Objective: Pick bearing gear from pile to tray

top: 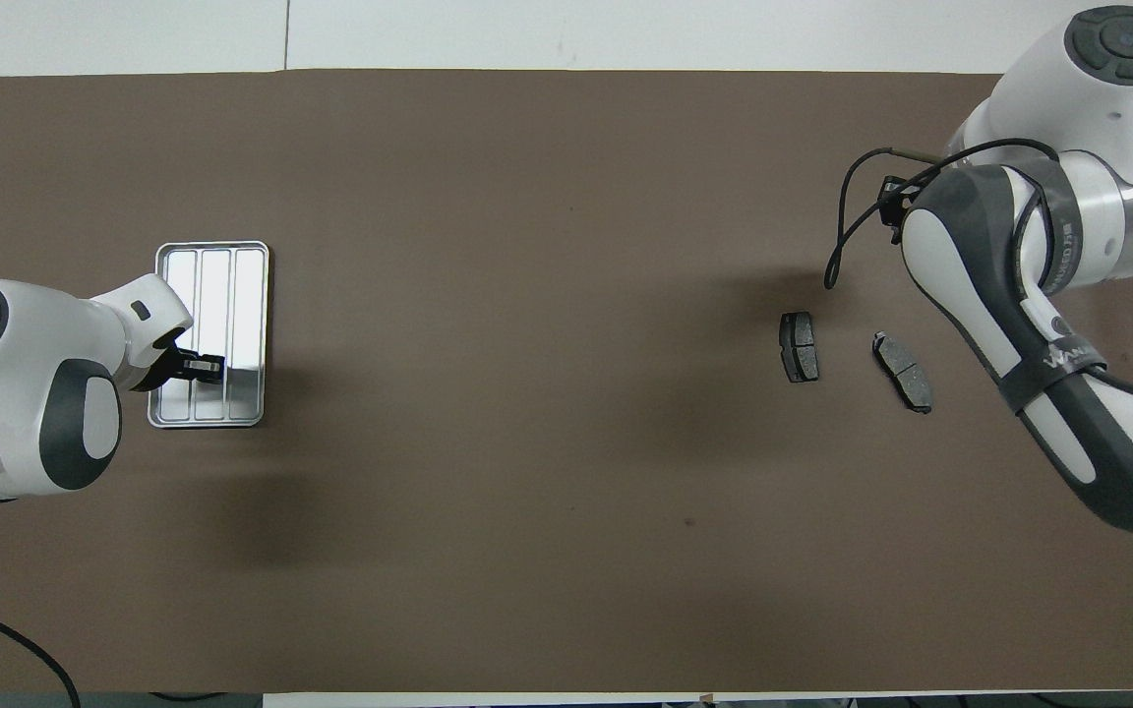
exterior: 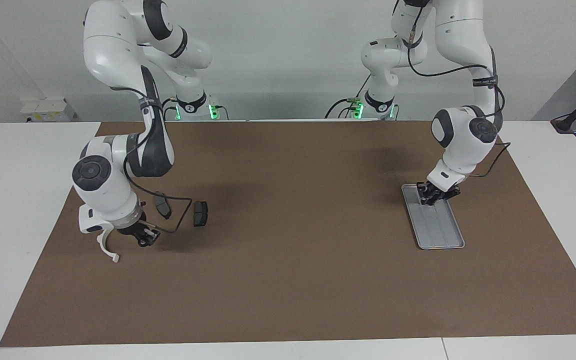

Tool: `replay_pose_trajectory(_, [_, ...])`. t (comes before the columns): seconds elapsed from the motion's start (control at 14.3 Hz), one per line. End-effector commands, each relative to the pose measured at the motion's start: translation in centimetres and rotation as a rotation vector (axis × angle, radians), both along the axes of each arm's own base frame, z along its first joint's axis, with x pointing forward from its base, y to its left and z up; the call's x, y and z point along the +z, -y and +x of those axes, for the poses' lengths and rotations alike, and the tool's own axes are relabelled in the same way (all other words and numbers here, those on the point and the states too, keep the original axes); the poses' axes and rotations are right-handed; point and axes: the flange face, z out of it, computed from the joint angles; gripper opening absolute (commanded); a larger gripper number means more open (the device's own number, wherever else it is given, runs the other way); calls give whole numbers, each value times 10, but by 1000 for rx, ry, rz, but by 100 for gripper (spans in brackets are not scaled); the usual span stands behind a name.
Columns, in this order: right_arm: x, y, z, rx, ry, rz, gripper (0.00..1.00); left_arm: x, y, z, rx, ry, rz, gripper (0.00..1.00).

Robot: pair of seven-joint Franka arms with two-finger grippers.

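The left gripper (exterior: pixel 430 196) hangs low over the robot-side end of the flat rectangular silver-grey metal tray (exterior: pixel 443 232); I cannot tell whether its jaws are spread or pressed together, nor whether they pinch anything. The tray lies on the brown mat (exterior: pixel 293 225) toward the left arm's end, its long axis and three lengthwise channels running straight away from the robots. The right gripper (exterior: pixel 145 239), jaw state likewise unreadable, hovers over bare mat beside two dark grey brake pads (exterior: pixel 200 213) (exterior: pixel 162 205), one lengthwise like the tray, the other slanted.
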Motion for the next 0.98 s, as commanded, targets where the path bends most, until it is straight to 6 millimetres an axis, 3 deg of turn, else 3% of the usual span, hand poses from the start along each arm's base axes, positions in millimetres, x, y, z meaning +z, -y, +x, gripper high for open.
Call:
replay_pose_trajectory(0.0, [35, -73, -23, -32, -3, 51, 0, 3, 4, 2, 1, 6, -8, 100])
replay_pose_trajectory(0.21, [47, -169, -51, -123, 9, 64, 0, 30, 5, 18, -2, -6, -10, 100])
replay_pose_trajectory(0.35, [50, -216, -69, -167, 1, 112, 0, 50, 6, 27, -3, 4, -10, 100])
replay_pose_trajectory(0.63, [29, -309, -111, -206, 14, 132, 0, 105, 14, 47, -11, -2, -12, 100])
replay_pose_trajectory(0.7, [16, -326, -119, -221, 29, 146, 0, 114, 14, 50, -6, -3, -12, 100])
replay_pose_trajectory(0.84, [-10, -335, -127, -228, 40, 156, 0, 133, 21, 51, 37, 15, -30, 100])
replay_pose_trajectory(0.91, [-19, -348, -135, -217, 45, 165, 0, 134, 25, 51, 35, 15, -31, 100])
